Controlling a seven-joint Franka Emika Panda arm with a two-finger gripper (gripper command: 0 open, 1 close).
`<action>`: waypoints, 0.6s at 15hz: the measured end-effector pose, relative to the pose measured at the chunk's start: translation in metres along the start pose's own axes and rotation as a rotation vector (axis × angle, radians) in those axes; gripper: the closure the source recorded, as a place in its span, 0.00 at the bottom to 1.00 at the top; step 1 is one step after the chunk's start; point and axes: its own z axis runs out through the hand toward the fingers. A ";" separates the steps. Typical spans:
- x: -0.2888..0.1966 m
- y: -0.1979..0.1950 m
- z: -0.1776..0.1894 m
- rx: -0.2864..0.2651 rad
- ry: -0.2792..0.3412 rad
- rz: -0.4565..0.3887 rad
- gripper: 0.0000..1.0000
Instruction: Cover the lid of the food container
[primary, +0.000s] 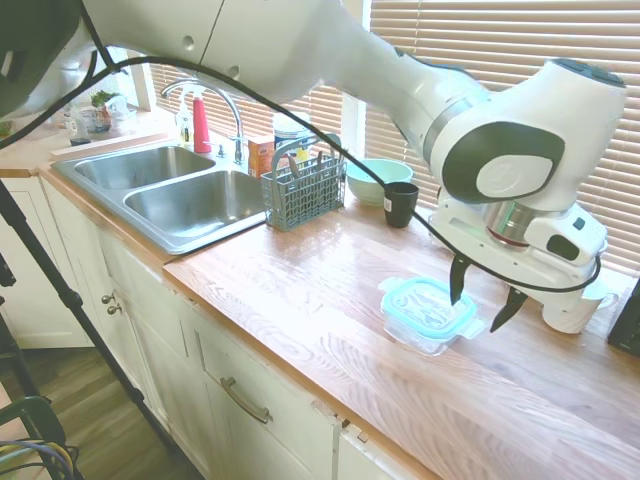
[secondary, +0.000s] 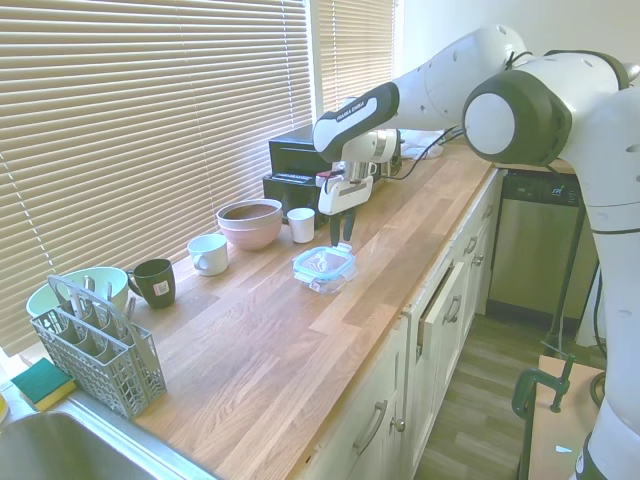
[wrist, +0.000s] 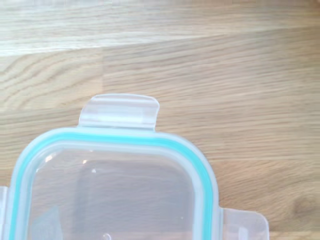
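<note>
The clear lid (primary: 425, 303) with its teal rim lies flat on top of the glass food container (primary: 424, 338) on the wooden counter. In the second exterior view the lid (secondary: 324, 261) and the food container (secondary: 322, 279) sit mid-counter. My gripper (primary: 483, 297) hangs just above the lid's edge on the side away from the sink, open, with nothing between its fingers. From the other side the gripper (secondary: 340, 236) is just above the lid's far edge. The wrist view shows the lid (wrist: 115, 190) close up with snap tabs (wrist: 119, 111) sticking out over the wood.
A grey cutlery rack (primary: 303, 190), a mint-green bowl (primary: 377, 180) and a black mug (primary: 401, 204) stand toward the sink (primary: 190, 195). A white mug (primary: 575, 308) is close behind the gripper. A pink bowl (secondary: 250, 222) and a white cup (secondary: 301, 224) line the blinds.
</note>
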 end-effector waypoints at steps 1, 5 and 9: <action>-0.002 0.000 -0.008 0.006 0.008 -0.001 0.00; -0.033 -0.003 -0.038 0.025 0.033 -0.019 0.00; -0.078 -0.015 -0.047 0.012 0.065 -0.056 0.00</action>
